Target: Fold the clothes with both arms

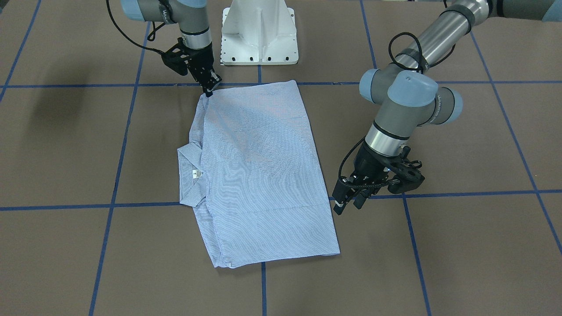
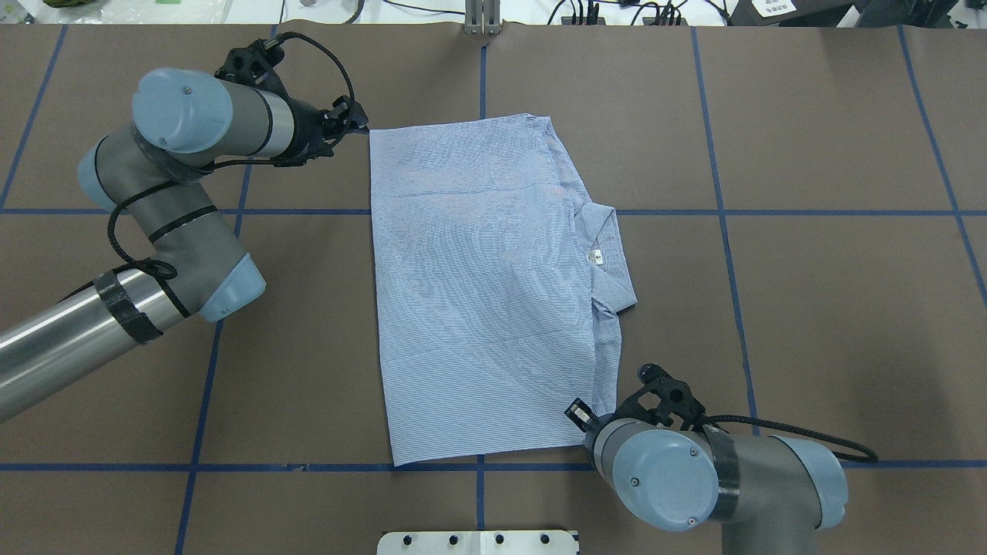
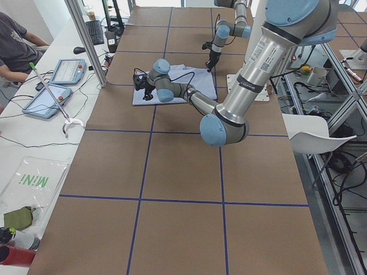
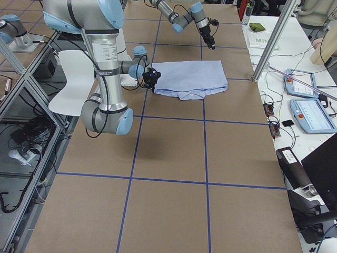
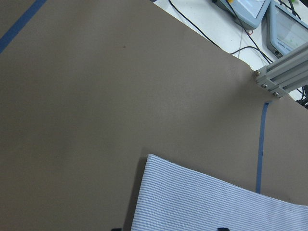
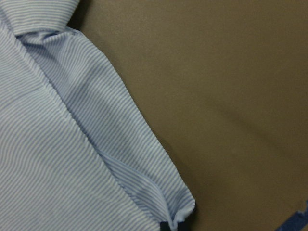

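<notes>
The striped shirt (image 1: 263, 166) lies folded into a rectangle on the brown table, collar (image 1: 191, 175) and white neck label (image 2: 594, 257) on the robot's right side. My right gripper (image 1: 210, 90) is down at the shirt's near right corner, fingers together on the cloth; the right wrist view shows that corner (image 6: 180, 209) bunched at a dark fingertip. My left gripper (image 1: 347, 205) is open and empty, held above the table beside the shirt's left edge near its far left corner (image 2: 372, 132). The left wrist view shows that corner (image 5: 150, 158) lying flat.
The white pedestal base (image 1: 259, 35) stands at the table's near edge, behind the shirt. Blue tape lines (image 1: 114, 175) grid the table. An aluminium post (image 3: 86, 40), tablets (image 3: 49, 100) and a seated person (image 3: 14, 46) are along the far side.
</notes>
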Action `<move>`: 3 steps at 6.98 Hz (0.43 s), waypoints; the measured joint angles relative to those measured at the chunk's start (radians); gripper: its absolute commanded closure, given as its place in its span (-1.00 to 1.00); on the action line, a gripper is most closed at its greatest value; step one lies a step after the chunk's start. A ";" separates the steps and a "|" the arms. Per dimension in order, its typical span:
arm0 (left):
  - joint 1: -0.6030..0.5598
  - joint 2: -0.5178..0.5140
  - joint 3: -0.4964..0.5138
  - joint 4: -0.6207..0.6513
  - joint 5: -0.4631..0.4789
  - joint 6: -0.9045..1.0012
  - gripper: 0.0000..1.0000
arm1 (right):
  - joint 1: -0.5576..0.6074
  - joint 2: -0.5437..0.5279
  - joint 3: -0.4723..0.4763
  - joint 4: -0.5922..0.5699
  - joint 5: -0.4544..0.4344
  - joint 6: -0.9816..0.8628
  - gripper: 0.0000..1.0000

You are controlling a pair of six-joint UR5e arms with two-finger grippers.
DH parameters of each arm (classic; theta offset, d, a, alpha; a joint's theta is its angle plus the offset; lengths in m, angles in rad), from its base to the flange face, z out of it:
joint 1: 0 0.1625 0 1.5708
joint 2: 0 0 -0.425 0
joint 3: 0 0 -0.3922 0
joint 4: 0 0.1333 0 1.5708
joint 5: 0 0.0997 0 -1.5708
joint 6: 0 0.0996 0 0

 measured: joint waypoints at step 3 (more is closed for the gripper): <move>0.019 0.068 -0.101 0.001 0.000 -0.048 -0.45 | 0.010 0.002 0.043 -0.011 0.024 0.004 1.00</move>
